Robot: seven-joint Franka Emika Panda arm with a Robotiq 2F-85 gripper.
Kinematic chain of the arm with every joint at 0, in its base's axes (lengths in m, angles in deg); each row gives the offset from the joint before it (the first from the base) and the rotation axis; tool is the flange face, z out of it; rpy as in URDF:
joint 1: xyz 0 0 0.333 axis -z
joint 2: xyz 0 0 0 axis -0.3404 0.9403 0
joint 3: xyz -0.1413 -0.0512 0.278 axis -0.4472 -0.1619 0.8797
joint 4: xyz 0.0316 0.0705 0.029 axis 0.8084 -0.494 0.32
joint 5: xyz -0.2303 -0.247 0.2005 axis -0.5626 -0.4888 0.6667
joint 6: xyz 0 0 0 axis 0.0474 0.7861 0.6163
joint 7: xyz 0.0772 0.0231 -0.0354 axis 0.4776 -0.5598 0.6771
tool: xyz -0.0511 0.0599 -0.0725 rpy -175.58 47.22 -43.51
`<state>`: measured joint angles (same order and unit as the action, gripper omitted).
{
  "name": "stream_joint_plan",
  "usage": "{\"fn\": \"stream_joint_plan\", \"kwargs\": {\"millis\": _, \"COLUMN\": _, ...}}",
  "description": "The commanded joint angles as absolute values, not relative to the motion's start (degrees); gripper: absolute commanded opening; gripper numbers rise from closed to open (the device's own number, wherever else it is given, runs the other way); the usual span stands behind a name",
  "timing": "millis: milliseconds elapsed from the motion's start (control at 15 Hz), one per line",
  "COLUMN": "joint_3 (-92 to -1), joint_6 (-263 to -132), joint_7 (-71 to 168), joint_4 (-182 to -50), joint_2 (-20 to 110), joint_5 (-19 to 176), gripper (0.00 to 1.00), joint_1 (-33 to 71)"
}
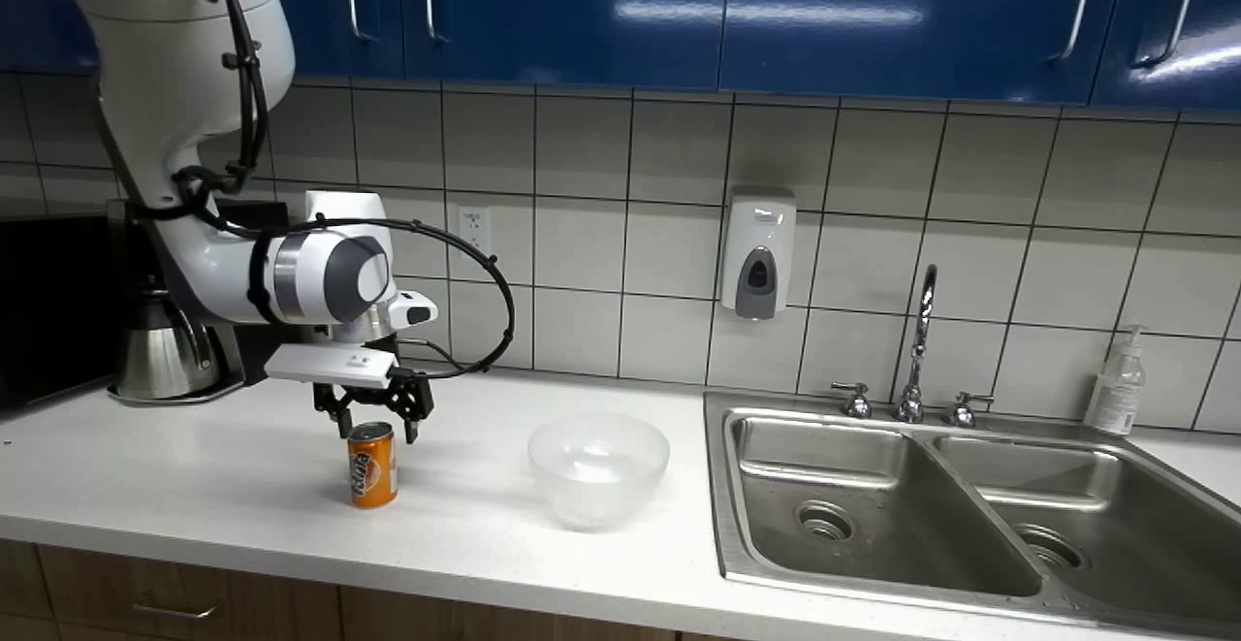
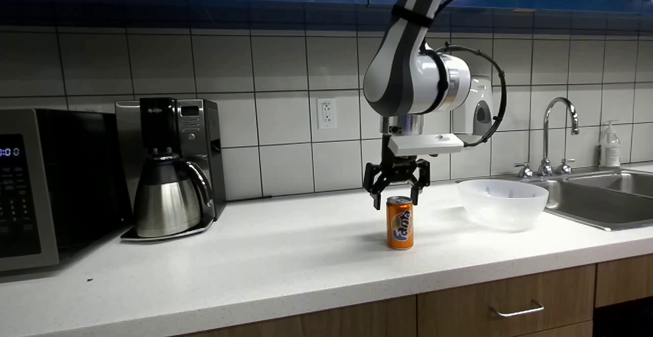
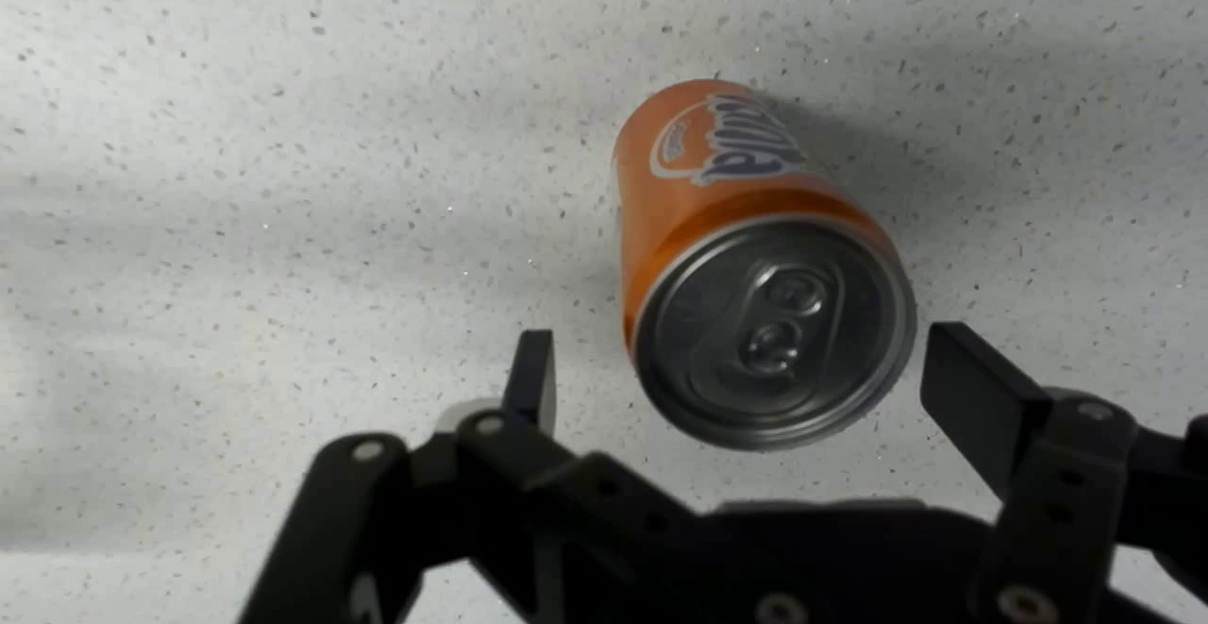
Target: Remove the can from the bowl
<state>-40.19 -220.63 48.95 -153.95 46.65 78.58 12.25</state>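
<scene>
i'd guess removal's done bar backing off: small orange metal can (image 2: 399, 226) upright on the speckled white counter (image 2: 255, 263) apart from the round translucent whitish bowl (image 1: 598, 471), your black two-fingered gripper (image 2: 396, 203) spread and empty, so rise straight up without clipping it

Orange can (image 2: 400, 224); whitish bowl (image 1: 598, 486); speckled white counter (image 3: 283, 152).

A kitchen, by its double steel sink (image 1: 989, 525), coffee maker (image 2: 191, 143), microwave (image 2: 76, 184), tiled wall (image 1: 679, 243) and blue cabinets (image 1: 601, 40).
</scene>
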Motion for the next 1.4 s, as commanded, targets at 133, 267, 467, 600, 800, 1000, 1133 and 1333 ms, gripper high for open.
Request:
{"fn": "stream_joint_plan", "kwargs": {"millis": 133, "joint_3": -40.21, "joint_6": -220.27, "joint_7": 47.87, "joint_4": -155.44, "joint_2": 41.61, "joint_5": 77.61, "gripper": 1.0, "joint_1": 12.05}}
{"fn": "stream_joint_plan", "kwargs": {"millis": 267, "joint_3": -39.81, "joint_6": -219.83, "joint_7": 48.25, "joint_4": -155.71, "joint_2": 40.0, "joint_5": 78.08, "gripper": 1.0, "joint_1": 12.33}}
{"fn": "stream_joint_plan", "kwargs": {"millis": 467, "joint_3": -37.49, "joint_6": -216.27, "joint_7": 51.55, "joint_4": -156.15, "joint_2": 36.68, "joint_5": 82.31, "gripper": 1.0, "joint_1": 13.82}}
{"fn": "stream_joint_plan", "kwargs": {"millis": 600, "joint_3": -36.53, "joint_6": -213.96, "joint_7": 53.31, "joint_4": -156.68, "joint_2": 34.44, "joint_5": 85.16, "gripper": 1.0, "joint_1": 14.19}}
{"fn": "stream_joint_plan", "kwargs": {"millis": 800, "joint_3": -36.38, "joint_6": -210.01, "joint_7": 55.17, "joint_4": -158.43, "joint_2": 29.56, "joint_5": 88.0, "gripper": 1.0, "joint_1": 13.97}}
{"fn": "stream_joint_plan", "kwargs": {"millis": 1000, "joint_3": -36.94, "joint_6": -206.04, "joint_7": 56.9, "joint_4": -160.69, "joint_2": 24.12, "joint_5": 89.49, "gripper": 1.0, "joint_1": 13.59}}
{"fn": "stream_joint_plan", "kwargs": {"millis": 1133, "joint_3": -37.46, "joint_6": -202.86, "joint_7": 57.78, "joint_4": -162.42, "joint_2": 20.18, "joint_5": 90.15, "gripper": 1.0, "joint_1": 13.34}}
{"fn": "stream_joint_plan", "kwargs": {"millis": 1333, "joint_3": -38.35, "joint_6": -197.13, "joint_7": 59.2, "joint_4": -165.04, "joint_2": 13.74, "joint_5": 90.65, "gripper": 1.0, "joint_1": 12.92}}
